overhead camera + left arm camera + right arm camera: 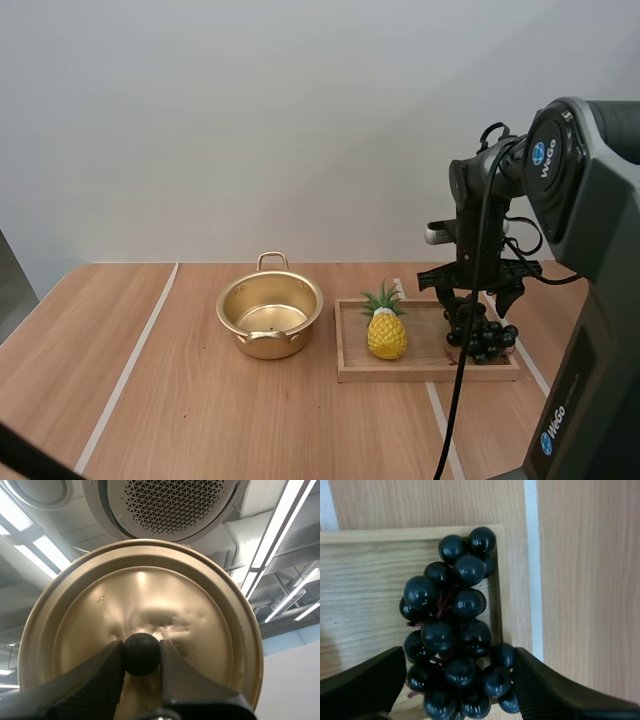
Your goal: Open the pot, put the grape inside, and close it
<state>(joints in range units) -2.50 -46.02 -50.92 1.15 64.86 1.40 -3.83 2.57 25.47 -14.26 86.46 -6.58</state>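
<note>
High view shows the pot (270, 315) open, (left wrist view: my left gripper (142, 656) clamping the lid (150, 590)), my right gripper (457, 656) wide astride the grapes (451, 620), not yet lifted

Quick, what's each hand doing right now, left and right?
Left hand: closed on the knob of the lid.
Right hand: open, straddling the grapes on the tray.

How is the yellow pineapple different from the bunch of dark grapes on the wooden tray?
The yellow pineapple with green leaves is one solid piece; the bunch of dark round grapes is many small balls. The pineapple stands upright; the grapes lie in a heap. The right gripper, fingers open, straddles the grapes, not the pineapple. Both sit in the wooden tray.
</note>
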